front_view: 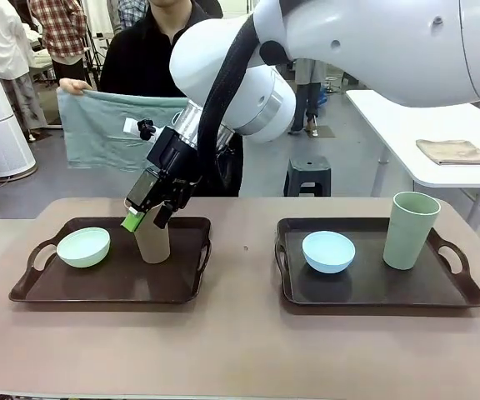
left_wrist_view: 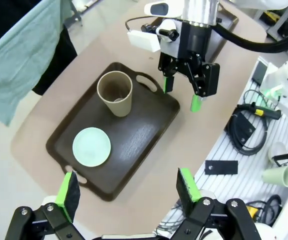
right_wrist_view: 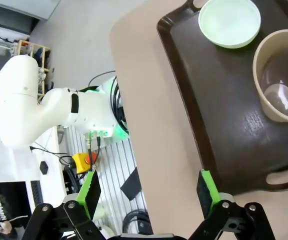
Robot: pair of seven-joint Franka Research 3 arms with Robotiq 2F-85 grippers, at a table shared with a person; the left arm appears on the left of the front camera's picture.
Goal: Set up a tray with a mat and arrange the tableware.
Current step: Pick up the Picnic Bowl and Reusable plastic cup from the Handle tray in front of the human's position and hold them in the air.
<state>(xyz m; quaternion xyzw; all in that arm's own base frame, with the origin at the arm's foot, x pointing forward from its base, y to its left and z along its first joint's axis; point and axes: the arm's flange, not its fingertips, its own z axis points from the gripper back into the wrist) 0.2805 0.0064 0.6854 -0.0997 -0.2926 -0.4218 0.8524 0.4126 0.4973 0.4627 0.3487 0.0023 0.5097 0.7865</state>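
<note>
Two dark brown trays sit on the table. The left tray [front_view: 107, 292] holds a pale green bowl [front_view: 83, 247] and a tan-brown cup [front_view: 153, 243]. The right tray [front_view: 373, 292] holds a light blue bowl [front_view: 328, 252] and a pale green cup [front_view: 412, 230]. My right gripper [front_view: 147, 220] reaches across, open, well clear of the tan cup, holding nothing. In its wrist view the right gripper [right_wrist_view: 149, 192] hangs over bare table beside the tray [right_wrist_view: 224, 115], with the cup [right_wrist_view: 281, 75] and the bowl [right_wrist_view: 229, 22] beyond. My left gripper [left_wrist_view: 127, 192] is open high up, off to the left of the left tray [left_wrist_view: 134, 145]. The person holds a grey-green mat [front_view: 107, 129] spread out behind the table.
A white side table with a folded tan cloth [front_view: 457, 151] stands at the back right, and a black stool [front_view: 307, 175] behind the table. Cables and tools [left_wrist_view: 249, 130] lie on a rack past the table's edge. Bare tabletop lies between the trays.
</note>
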